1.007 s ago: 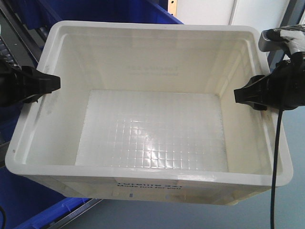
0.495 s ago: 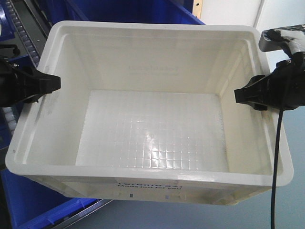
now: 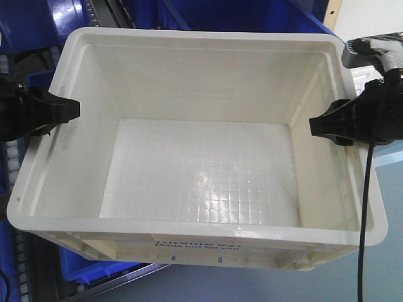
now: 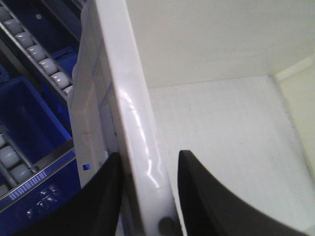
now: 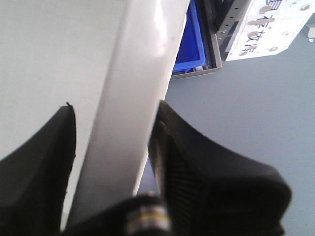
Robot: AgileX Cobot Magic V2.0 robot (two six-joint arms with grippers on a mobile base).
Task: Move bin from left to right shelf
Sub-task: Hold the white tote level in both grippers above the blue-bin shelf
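Left wrist-mounted view: my left gripper (image 4: 150, 157) has its jaws pinching the left rim of the bin (image 3: 201, 39), and the right gripper (image 5: 115, 108) jaws pinch the opposite rim. The bin hangs between them, showing just its gridded floor inside. Blue bins (image 3: 252, 12) and shelf rollers (image 4: 43, 61) sit behind it.

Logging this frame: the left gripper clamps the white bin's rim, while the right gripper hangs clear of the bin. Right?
Wrong about the right gripper: it grips the bin too, its fingers straddling the rim, one inside, one outside, as the right wrist view shows. The left gripper does clamp the opposite rim.
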